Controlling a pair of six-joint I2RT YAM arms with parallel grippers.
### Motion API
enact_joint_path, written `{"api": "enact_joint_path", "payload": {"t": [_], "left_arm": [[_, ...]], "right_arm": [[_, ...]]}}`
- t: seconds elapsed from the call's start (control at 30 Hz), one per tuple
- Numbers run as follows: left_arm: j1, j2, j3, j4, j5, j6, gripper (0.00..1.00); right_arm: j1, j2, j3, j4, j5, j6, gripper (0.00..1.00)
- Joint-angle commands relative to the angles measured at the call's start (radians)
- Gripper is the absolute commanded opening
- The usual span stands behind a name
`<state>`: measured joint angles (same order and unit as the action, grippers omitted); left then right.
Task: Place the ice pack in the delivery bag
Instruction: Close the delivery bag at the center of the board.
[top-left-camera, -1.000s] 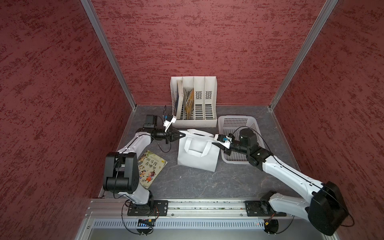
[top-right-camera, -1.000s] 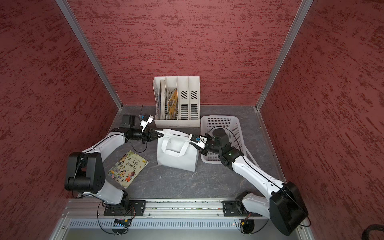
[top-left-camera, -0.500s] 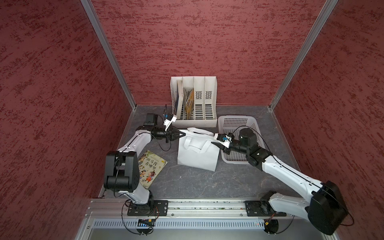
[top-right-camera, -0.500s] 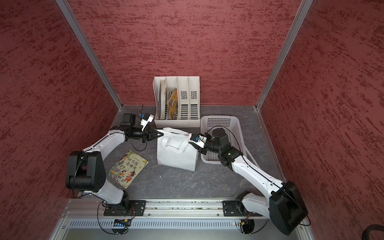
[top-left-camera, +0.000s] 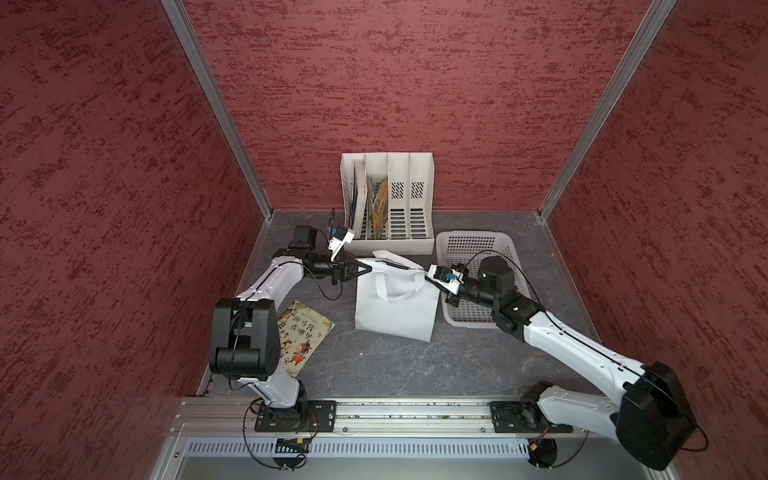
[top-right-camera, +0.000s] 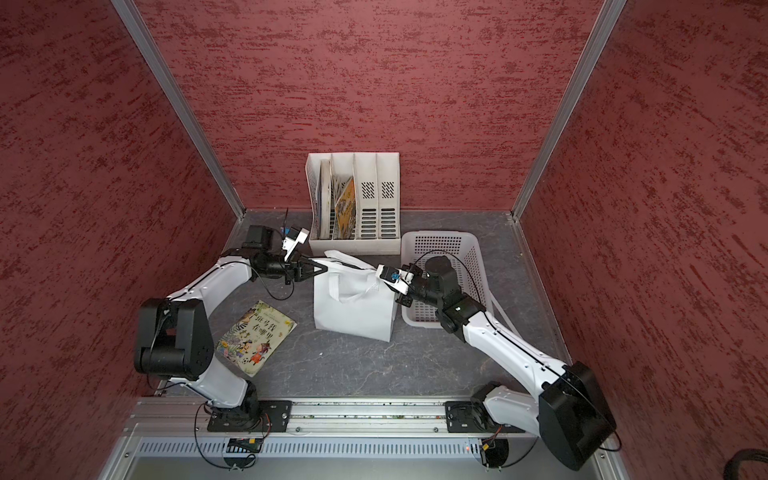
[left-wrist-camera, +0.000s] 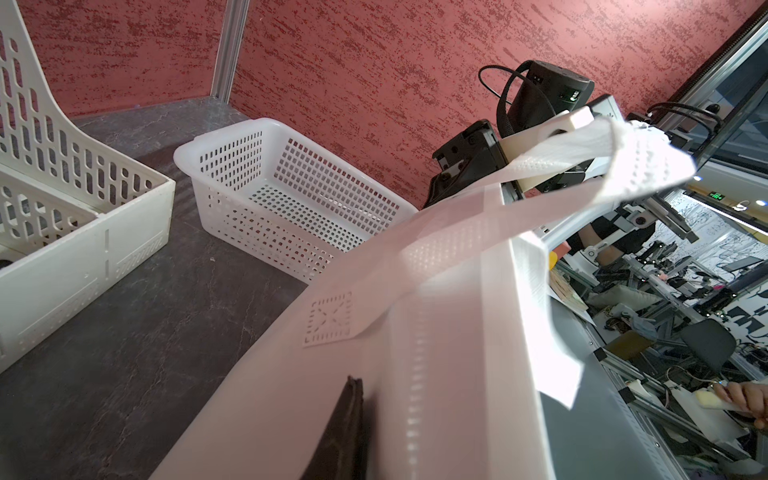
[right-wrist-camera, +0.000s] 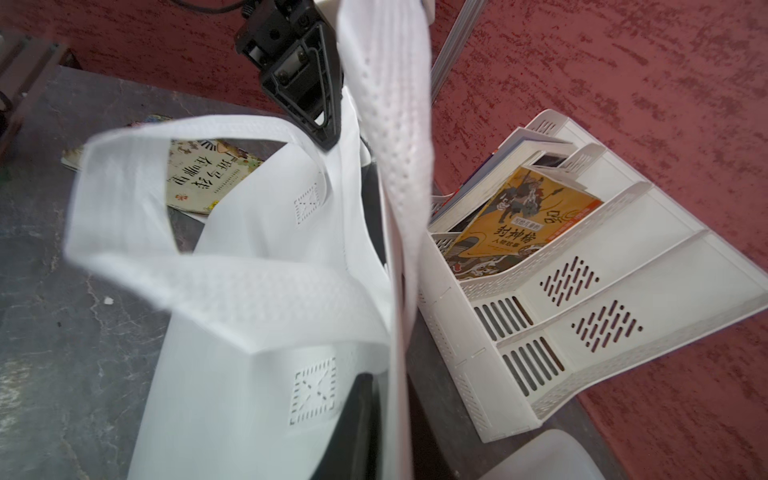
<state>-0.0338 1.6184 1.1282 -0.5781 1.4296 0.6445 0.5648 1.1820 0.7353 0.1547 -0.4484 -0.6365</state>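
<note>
**Item:** bag (top-left-camera: 392, 309).

**Position:** It stands upright on the grey tabletop (top-left-camera: 415, 365), mid-scene and in front of the rack (top-left-camera: 390, 248). The basket (top-left-camera: 465, 245) is just beside it on the right arm's side. The picture book (top-left-camera: 305, 336) lies flat nearby on the left arm's side.

**Relation to fingers:** Both arms hold the bag by its top rim, at opposite ends of the mouth.
- Left fingers (top-left-camera: 360, 268): closed on the rim at the left end. In the left wrist view one dark finger lies flat against the fabric.
- Right fingers (right-wrist-camera: 360, 415): closed and pinching the rim at the right end, with the fabric running up past them. The right arm reaches in over the basket.
- The mouth is drawn long and narrow between the two grips, and the inside cannot be made out.

**Appearance:**
- The bag is white and boxy, of fabric with a fine dotted emboss.
- The front handle (top-left-camera: 390, 291) is a loop drooping over the near face.
- A second white strip (top-left-camera: 386, 257) rises behind the mouth towards the rack; whether it is a handle or a flap cannot be told.
- The handle ends are fixed by square patches (right-wrist-camera: 313, 390) stitched with a cross.
- The base sits flat on the tabletop.

**Also present:**
- The rack is white and slotted. Books stand in the slots nearer the left arm, among them a yellow book (top-left-camera: 380, 203).
- The basket is white and perforated.
</note>
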Motion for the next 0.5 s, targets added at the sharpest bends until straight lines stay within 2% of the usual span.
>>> {"api": "enact_joint_path", "payload": {"t": [0.0,0.07,0.23,0.37,0.4,0.47], "left_arm": [[-0.008,0.013,0.029,-0.036,0.000,0.017,0.21],[-0.006,0.008,0.030,-0.041,0.000,0.017,0.22],[0.010,-0.011,0.024,-0.046,0.002,0.015,0.28],[0.034,-0.071,0.000,-0.049,0.002,0.018,0.50],[0.050,-0.104,-0.024,-0.030,0.003,0.012,0.58],[0.083,-0.172,-0.075,0.059,0.004,-0.047,0.65]], "right_arm": [[0.009,-0.020,-0.019,0.040,0.021,-0.034,0.05],[0.010,-0.024,-0.023,0.033,0.029,-0.048,0.00],[0.010,-0.022,-0.019,-0.001,0.049,-0.093,0.00],[0.010,-0.019,-0.024,0.002,0.070,-0.097,0.00],[0.010,-0.019,-0.027,0.004,0.073,-0.097,0.00],[0.012,-0.021,-0.029,0.007,0.076,-0.099,0.00]]}}
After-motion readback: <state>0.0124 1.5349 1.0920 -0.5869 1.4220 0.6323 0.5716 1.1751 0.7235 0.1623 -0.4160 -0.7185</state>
